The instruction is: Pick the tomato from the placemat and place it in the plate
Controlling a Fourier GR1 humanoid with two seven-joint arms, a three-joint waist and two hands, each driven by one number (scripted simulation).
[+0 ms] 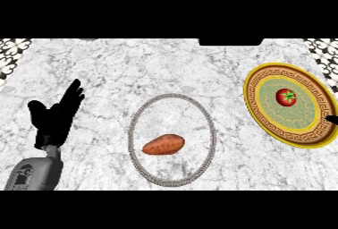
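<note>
the small red round tomato (286, 97) sits in the middle of the gold-rimmed green plate (264, 125) at the right. the black left robot hand (56, 117) rests at the left, fingers spread straight, holding nothing.

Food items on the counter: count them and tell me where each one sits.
2. A tomato sits at the centre of the gold-rimmed plate on the right. A sweet potato lies inside the grey oval ring mid-counter. None looks hidden.
</note>
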